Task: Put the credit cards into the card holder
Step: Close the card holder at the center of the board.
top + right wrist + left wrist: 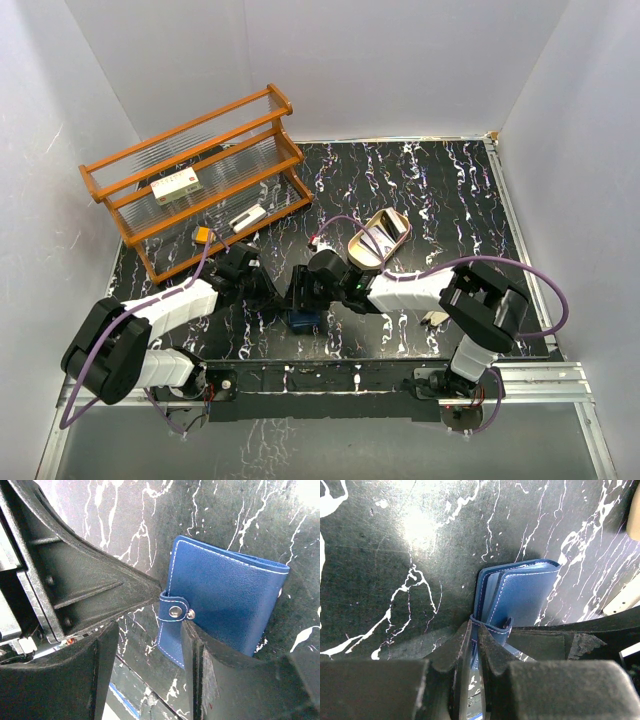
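The card holder [225, 590], a navy-blue folded wallet with white stitching, lies on the black marbled table [440, 190] between the two arms [303, 320]. My left gripper [476, 629] is shut on a blue edge of the card holder [525, 595], beside its strap. My right gripper [147, 630] is open. The snap strap [174, 611] sits at its right finger [200, 665], with an edge of the holder between the fingers. Both grippers meet over the holder in the top view, left [272, 290] and right [308, 290]. Something flat and greyish lies in the oval tray; I cannot tell whether it is one of the credit cards.
A tan oval tray [393, 222] sits just behind the right arm. A wooden rack [200, 175] at the back left holds a white box with red marks [177, 186], a small white item [247, 218] and a small orange piece [204, 235]. White walls close in on three sides.
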You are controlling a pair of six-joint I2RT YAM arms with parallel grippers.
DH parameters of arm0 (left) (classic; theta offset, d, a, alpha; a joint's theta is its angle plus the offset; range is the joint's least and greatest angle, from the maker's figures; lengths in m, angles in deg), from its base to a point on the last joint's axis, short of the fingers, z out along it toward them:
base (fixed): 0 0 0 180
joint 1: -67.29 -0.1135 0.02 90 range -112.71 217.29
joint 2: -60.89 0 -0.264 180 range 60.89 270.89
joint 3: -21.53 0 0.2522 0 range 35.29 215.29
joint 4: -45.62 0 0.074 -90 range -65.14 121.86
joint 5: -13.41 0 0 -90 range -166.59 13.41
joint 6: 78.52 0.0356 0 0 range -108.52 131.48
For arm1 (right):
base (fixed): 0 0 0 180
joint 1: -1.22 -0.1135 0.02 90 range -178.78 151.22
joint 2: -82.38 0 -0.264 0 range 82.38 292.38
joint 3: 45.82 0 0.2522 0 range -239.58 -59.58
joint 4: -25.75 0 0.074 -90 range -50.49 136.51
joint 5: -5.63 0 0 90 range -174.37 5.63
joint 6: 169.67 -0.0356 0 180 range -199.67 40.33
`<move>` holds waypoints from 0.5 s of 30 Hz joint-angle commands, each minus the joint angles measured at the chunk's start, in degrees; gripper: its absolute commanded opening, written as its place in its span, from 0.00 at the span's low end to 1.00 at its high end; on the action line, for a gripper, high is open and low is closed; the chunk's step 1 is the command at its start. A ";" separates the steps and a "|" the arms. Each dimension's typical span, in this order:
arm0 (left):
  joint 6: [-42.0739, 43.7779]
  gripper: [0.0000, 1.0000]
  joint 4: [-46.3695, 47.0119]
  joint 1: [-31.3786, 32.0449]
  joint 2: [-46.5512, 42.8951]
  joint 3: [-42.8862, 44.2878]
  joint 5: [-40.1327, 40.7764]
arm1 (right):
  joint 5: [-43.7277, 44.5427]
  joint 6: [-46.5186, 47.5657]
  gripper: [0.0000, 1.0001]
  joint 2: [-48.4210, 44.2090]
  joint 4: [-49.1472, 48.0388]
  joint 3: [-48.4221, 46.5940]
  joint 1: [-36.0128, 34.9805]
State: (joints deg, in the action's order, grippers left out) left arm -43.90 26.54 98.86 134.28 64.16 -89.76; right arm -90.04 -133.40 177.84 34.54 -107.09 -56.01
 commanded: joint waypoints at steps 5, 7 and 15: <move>-1.73 0.10 2.47 0.28 -1.40 -1.73 -4.15 | -0.09 -4.44 0.53 -1.67 -9.83 1.80 1.05; -1.86 0.11 2.67 0.28 -1.53 -1.79 -4.31 | -1.05 -4.83 0.53 -1.58 -11.23 1.98 1.07; -2.11 0.11 2.44 0.34 -2.61 -2.36 -4.23 | -0.54 -5.49 0.53 -3.05 -13.22 2.71 1.16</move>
State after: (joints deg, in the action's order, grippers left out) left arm -45.65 29.53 98.53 133.53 62.43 -90.02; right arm -92.58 -137.27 177.45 29.27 -104.66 -55.26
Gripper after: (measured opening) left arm 0.109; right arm 0.527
